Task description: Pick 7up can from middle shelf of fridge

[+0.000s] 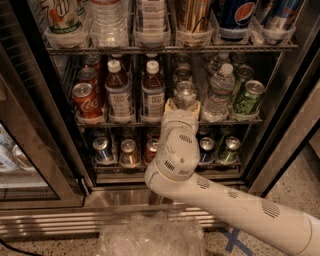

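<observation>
The fridge [280, 125] stands open in front of me. The 7up can [185, 93], silver-grey with a shiny top, stands near the middle of the middle shelf [125, 123], between a white-capped brown bottle [152, 92] and a water bottle [219, 94]. My gripper [183, 106] is at the can's lower part, reaching in from the front. The white wrist [177, 145] hides the can's base and the shelf edge below it. The can stands upright, level with its neighbours.
Red Coca-Cola cans [85, 100] stand at the shelf's left and green cans [248, 97] at its right. Big bottles and a Pepsi container [235, 15] fill the rack above, and small cans [102, 149] the rack below. The glass door [30, 150] hangs open at left. Crumpled clear plastic [150, 235] lies on the floor.
</observation>
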Action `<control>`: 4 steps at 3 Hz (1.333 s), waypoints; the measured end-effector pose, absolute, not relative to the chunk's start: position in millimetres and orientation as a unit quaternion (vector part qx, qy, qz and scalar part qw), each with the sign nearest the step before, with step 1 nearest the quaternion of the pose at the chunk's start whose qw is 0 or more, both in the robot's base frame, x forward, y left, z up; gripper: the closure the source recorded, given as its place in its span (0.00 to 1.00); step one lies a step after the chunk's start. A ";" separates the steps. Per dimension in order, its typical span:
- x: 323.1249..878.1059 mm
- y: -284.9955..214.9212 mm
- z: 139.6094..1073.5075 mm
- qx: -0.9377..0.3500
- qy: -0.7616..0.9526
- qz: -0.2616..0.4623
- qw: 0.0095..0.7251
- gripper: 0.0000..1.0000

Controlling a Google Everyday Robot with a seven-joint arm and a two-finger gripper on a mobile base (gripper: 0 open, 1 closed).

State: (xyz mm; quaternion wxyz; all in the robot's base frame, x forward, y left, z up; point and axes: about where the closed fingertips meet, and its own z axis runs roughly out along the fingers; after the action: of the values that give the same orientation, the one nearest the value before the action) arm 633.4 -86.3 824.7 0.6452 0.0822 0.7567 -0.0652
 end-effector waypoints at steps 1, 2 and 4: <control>633.4 -86.3 824.7 0.082 0.757 -0.065 0.645 1.00; 634.0 -85.7 825.8 0.074 0.758 -0.070 0.645 1.00; 625.7 -63.2 861.8 0.040 0.739 -0.059 0.669 1.00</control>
State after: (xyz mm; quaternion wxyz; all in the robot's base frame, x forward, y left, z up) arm 625.7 -63.2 861.8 0.6694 0.0397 0.7395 -0.0589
